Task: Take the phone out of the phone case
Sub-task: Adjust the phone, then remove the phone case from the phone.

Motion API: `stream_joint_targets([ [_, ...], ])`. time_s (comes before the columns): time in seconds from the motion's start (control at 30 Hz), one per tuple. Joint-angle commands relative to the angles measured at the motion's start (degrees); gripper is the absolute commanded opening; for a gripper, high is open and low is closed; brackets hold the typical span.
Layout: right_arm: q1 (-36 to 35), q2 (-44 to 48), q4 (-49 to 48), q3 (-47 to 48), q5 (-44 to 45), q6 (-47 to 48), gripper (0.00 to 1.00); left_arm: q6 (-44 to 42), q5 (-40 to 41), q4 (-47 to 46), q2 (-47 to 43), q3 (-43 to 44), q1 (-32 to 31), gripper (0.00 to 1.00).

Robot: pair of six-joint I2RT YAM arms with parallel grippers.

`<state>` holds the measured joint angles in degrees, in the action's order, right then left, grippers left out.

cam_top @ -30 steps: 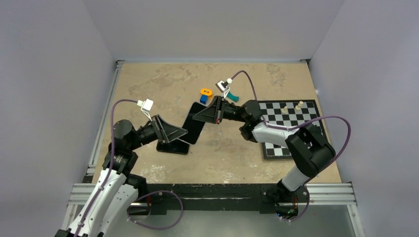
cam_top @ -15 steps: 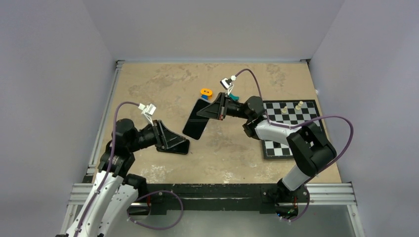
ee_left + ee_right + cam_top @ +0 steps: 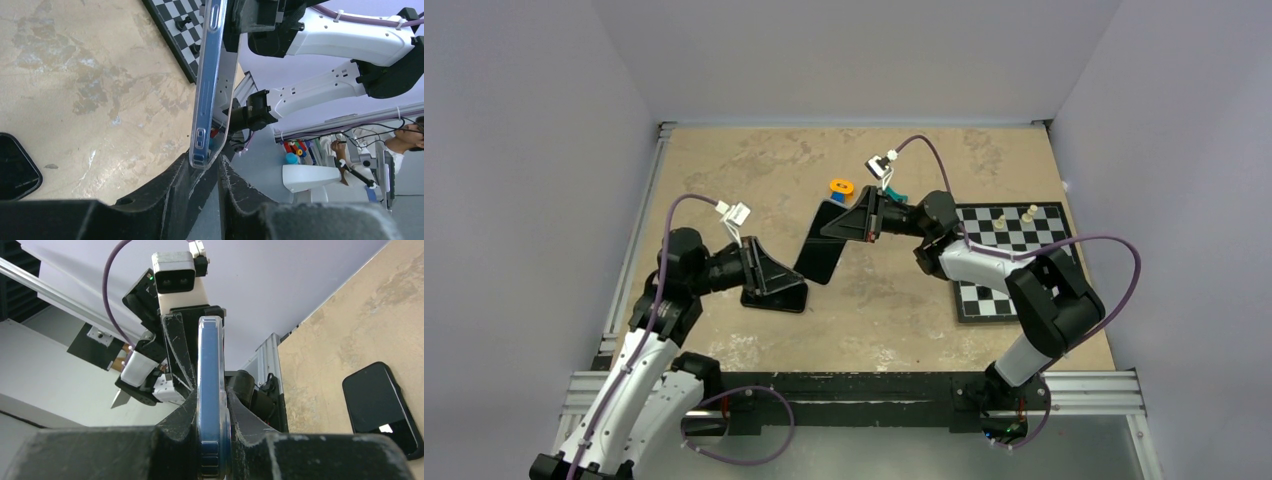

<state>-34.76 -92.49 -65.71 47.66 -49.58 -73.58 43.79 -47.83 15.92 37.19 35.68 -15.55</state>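
The case point(image 3: 821, 252) is up off the table, strung between both arms. On the right wrist cam it's edge-on, a clear bluish rim point(image 3: 212, 390). The right claw point(image 3: 836, 228) is clamped down tight on its far end, with one finger pressed to each face. The left claw point(image 3: 799, 285) is only a little open, with the near end of the case point(image 3: 207, 90) slotted between its fingers point(image 3: 192, 182). As far as I can see it's not gripping yet.

From overhead the case looks dark, so I honestly can't tell whether anything is inside it. A black phone point(image 3: 779, 300) lies flat on the table point(image 3: 724, 170) right under the left claw. It shows on both wrist cams too point(image 3: 15, 167) point(image 3: 380, 407).

Off to the right there's a chessboard point(image 3: 1009, 260) carrying a couple of pieces. A small orange thing point(image 3: 841, 187) sits just past the far end of the case.
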Motion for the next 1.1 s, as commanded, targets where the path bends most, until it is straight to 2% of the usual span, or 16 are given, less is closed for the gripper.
stream_joint_targets([
  [0.0,-0.02,1.12,-4.72,3.48,-2.48,-1.81,0.0,-1.26,-4.14,-4.3,1.3,3.3,-0.19,0.26],
  [0.13,-0.03,0.79,-4.87,4.22,-4.74,-2.5,0.0,-2.73,-7.46,-5.25,3.07,4.15,-0.18,0.12],
  [0.33,-0.09,-2.44,-9.98,6.45,-8.2,-9.29,0.0,-4.24,-10.79,-9.15,2.97,4.58,-0.18,0.05],
  [0.37,-0.12,-3.26,-11.69,6.82,-8.65,-11.14,0.0,-4.31,-10.99,-10.08,2.64,4.57,-0.18,0.0],
  [0.63,-0.74,-10.55,-25.25,11.29,-9.9,-25.48,0.0,-2.53,-13.1,-21.13,0.52,2.52,-0.19,0.0],
  [0.97,-2.38,-14.98,-36.54,15.46,-9.02,-37.11,0.0,-3.12,-12.69,-22.63,1.81,2.66,-0.18,0.0],
  [1.07,-2.89,-15.28,-36.97,16.4,-8.96,-38.3,0.0,-3.27,-13.13,-23.4,2.61,2.37,-0.15,0.0],
])
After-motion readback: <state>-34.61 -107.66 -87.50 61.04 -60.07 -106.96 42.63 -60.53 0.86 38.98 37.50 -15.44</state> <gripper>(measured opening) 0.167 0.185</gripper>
